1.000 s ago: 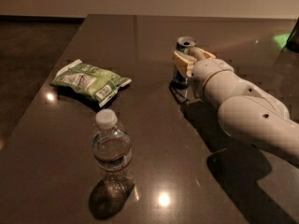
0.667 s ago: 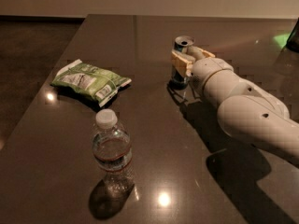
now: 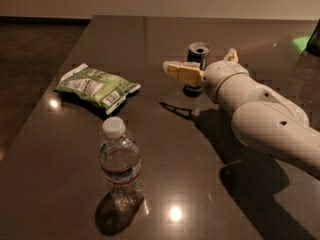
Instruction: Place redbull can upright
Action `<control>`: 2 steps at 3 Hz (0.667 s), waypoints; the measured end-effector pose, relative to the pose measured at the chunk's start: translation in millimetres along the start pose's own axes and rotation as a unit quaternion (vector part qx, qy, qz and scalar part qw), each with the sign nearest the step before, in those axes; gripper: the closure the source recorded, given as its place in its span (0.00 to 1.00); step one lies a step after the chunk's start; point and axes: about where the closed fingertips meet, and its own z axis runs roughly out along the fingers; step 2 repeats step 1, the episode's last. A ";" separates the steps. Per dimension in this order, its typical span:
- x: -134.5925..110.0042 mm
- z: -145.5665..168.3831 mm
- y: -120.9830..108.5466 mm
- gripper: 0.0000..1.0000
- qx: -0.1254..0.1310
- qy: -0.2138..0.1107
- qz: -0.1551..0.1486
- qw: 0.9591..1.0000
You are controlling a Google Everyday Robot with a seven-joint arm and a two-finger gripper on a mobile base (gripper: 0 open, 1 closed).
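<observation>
The redbull can [image 3: 198, 52] stands upright on the dark table [image 3: 165, 149], right of centre toward the far side; its silver top with the opening faces up. My gripper [image 3: 200, 60] is at the can, open. One tan finger [image 3: 181, 72] sticks out to the left in front of the can. The other fingertip [image 3: 231, 54] shows to the right of the can. The lower part of the can is partly hidden behind the finger and wrist. The white arm [image 3: 260, 114] reaches in from the right.
A clear plastic water bottle with a white cap [image 3: 119, 161] stands upright near the front left. A green snack bag [image 3: 96, 86] lies flat at the left. The table's left edge runs diagonally past the bag.
The gripper's fingers have spread apart from around the can; one finger now points out to the left. The can stays upright in the same place.
</observation>
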 end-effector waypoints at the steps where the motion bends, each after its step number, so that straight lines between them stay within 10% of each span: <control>1: 0.1 0.0 -0.1 0.00 0.000 0.000 0.000 1.000; 2: 0.1 0.0 -0.1 0.00 0.000 0.000 0.000 1.000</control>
